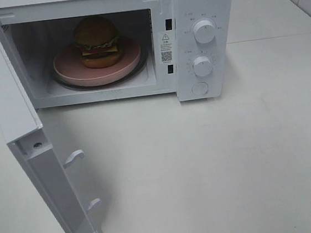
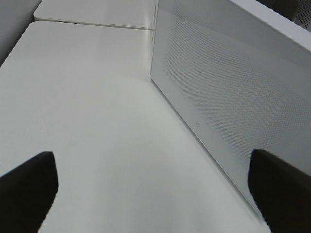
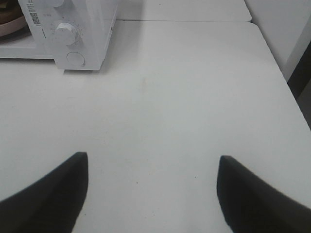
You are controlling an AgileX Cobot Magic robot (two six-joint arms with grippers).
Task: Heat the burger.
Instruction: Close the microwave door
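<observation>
The burger (image 1: 97,42) rests on a pink round plate (image 1: 97,62) inside the white microwave (image 1: 200,11), whose door (image 1: 15,103) hangs wide open to the left. Neither arm shows in the exterior high view. In the left wrist view my left gripper (image 2: 153,187) is open, nothing between its dark fingers (image 2: 26,189), beside the outer face of the open door (image 2: 223,92). In the right wrist view my right gripper (image 3: 150,187) is open and empty over the bare table, with the microwave's control panel (image 3: 73,34) ahead and a sliver of the plate (image 3: 12,26) at the picture's edge.
The microwave has two white knobs (image 1: 204,32) and a round button (image 1: 199,88) on its right panel. The open door juts toward the table's front left. White table (image 1: 216,166) spreads in front and to the right; tiled wall stands behind at the right.
</observation>
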